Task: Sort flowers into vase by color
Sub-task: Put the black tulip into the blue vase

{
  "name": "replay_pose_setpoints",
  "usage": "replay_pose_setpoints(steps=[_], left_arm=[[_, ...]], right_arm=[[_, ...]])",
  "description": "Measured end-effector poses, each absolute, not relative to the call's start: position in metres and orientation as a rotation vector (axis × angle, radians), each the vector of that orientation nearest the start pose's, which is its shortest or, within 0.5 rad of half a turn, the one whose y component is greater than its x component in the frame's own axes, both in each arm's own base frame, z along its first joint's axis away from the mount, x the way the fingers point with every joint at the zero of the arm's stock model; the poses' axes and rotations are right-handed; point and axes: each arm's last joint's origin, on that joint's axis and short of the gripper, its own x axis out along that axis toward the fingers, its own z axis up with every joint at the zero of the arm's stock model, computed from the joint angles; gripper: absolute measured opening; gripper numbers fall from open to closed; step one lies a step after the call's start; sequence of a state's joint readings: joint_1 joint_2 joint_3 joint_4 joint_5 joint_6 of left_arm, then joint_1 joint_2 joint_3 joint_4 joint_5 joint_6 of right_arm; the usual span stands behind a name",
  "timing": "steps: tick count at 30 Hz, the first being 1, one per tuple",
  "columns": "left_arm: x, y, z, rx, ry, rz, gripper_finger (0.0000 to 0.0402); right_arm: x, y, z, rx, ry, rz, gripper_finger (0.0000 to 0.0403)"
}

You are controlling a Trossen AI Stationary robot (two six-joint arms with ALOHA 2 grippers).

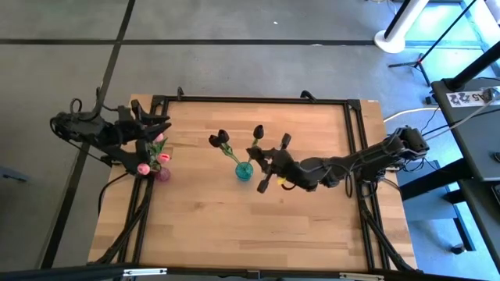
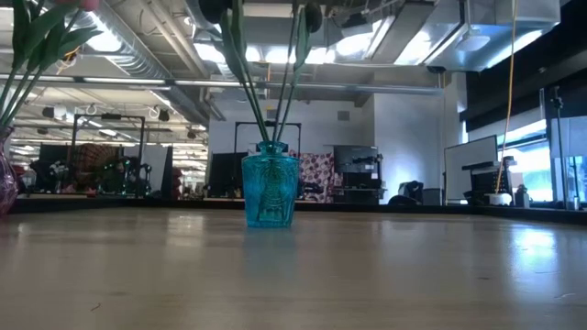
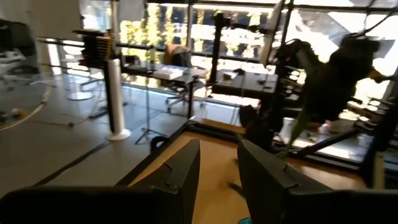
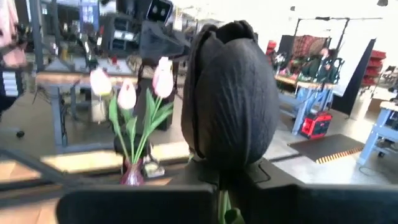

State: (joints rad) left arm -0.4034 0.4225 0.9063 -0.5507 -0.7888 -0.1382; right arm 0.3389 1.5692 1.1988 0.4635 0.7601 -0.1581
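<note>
My right claw (image 1: 269,173) is clamped on a dark tulip (image 4: 231,99) beside the teal vase (image 1: 244,170). Left claw (image 3: 217,171) hangs part-open, empty, by the pink tulips (image 1: 153,156).

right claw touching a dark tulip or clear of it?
Touching. In the right wrist view the right claw is shut on the dark tulip, whose bud stands directly above the fingers, its base pinched between them.

Three pink tulips (image 1: 151,156), three dark tulips (image 1: 222,139), one purple vase (image 1: 162,174), one teal vase (image 1: 244,171).
</note>
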Motion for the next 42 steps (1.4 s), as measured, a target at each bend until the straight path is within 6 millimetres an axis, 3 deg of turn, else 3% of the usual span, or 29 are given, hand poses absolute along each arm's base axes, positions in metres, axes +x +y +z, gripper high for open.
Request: replay_pose_setpoints(steps=[7,11,16,22,29,34,39,42], left_arm=[[0.065,-0.002,0.359,-0.058,0.058,0.552,0.0105],[0.067,-0.001,0.352,-0.035,0.064,0.657,0.0105],[0.069,0.0,0.343,-0.009,0.074,0.767,0.0105],[0.068,0.001,0.344,-0.014,0.068,0.793,0.0105],[0.07,-0.005,0.367,-0.121,-0.091,0.451,0.0105],[0.066,0.0,0.373,-0.065,-0.124,0.606,0.0105],[0.061,0.006,0.372,-0.023,-0.074,0.886,0.0105],[0.056,0.01,0.371,-0.029,-0.072,0.936,0.0105]], right_arm=[[0.356,0.093,0.319,-0.061,0.057,-0.447,0.0013],[0.36,0.087,0.309,-0.053,0.115,-0.456,0.004],[0.357,0.084,0.306,-0.081,0.178,-0.453,0.0131],[0.343,0.085,0.327,-0.084,0.14,-0.396,0.0257],[0.331,0.09,0.341,-0.091,0.117,-0.324,0.0358],[0.331,0.091,0.343,-0.081,0.105,-0.291,0.0392],[0.333,0.088,0.338,-0.057,0.134,-0.317,0.0398],[0.335,0.084,0.331,-0.041,0.167,-0.369,0.0399]])
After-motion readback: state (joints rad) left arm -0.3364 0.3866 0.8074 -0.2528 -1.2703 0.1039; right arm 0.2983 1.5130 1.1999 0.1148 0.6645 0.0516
